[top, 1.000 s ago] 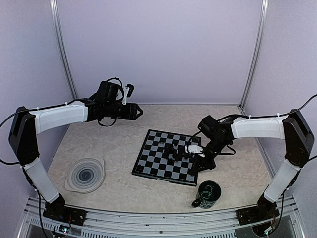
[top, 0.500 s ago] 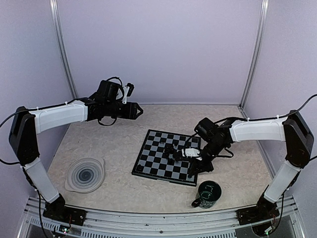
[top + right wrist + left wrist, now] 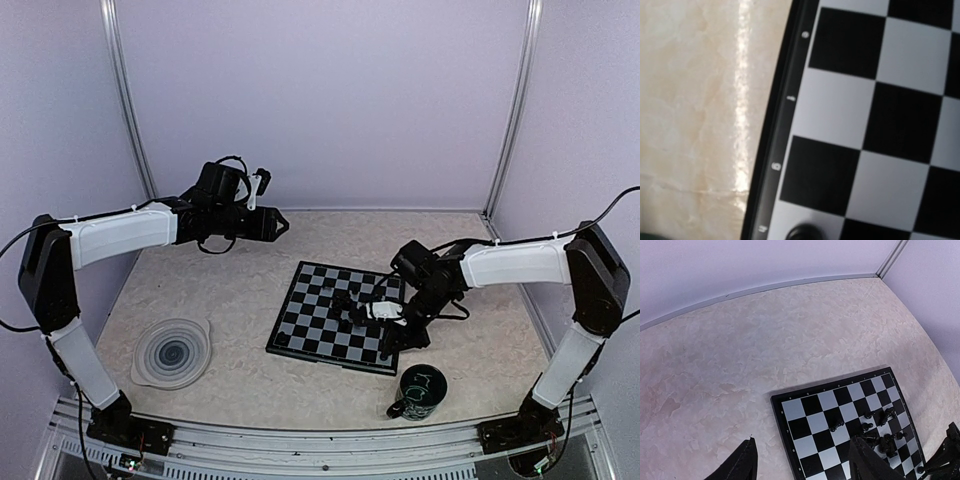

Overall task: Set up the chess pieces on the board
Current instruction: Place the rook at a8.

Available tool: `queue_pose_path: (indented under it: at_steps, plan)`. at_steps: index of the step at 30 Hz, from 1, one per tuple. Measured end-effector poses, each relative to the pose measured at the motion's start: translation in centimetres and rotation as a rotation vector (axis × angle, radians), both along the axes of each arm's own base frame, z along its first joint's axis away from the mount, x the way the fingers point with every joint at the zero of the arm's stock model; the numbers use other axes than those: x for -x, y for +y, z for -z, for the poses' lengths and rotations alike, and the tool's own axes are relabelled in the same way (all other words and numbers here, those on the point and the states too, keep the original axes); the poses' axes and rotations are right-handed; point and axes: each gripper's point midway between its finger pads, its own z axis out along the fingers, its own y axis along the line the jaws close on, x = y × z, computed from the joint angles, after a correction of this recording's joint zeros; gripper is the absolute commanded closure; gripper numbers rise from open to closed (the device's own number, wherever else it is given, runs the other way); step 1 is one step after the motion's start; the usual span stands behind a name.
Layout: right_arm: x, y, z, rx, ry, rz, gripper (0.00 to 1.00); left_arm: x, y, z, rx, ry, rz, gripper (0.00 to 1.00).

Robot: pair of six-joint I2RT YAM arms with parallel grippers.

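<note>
Chess pieces point(image 3: 356, 305) cluster at the board's point(image 3: 312, 328) three o'clock, so the right gripper point(image 3: 388, 343), pinched almost closed at five o'clock, should descend squarely over one square, while the left gripper point(image 3: 802, 452) hangs spread wide at ten o'clock.

Lilac walls point(image 3: 320, 100), beige marbled tabletop point(image 3: 220, 290), metal posts point(image 3: 513, 110).

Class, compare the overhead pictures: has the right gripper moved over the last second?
Yes: the right gripper has slid toward the near right corner of the board, closer to the green mug.
</note>
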Motion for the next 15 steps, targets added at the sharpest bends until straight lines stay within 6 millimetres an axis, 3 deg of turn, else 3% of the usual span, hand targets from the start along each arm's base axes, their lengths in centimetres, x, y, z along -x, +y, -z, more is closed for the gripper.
queue_pose_path:
  at_steps: [4, 9, 15]
  plan:
    - [0.12, -0.07, 0.19, 0.003, 0.006, 0.0, 0.84, 0.01, 0.01, 0.17, -0.003, 0.004, 0.0, 0.37]
    - [0.16, -0.1, 0.27, 0.006, 0.009, 0.0, 0.66, 0.0, 0.0, 0.56, -0.009, 0.014, 0.0, 0.37]
    - [0.49, 0.01, -0.25, 0.002, 0.032, -0.008, 0.58, 0.03, 0.01, 0.62, -0.011, 0.017, 0.0, 0.37]
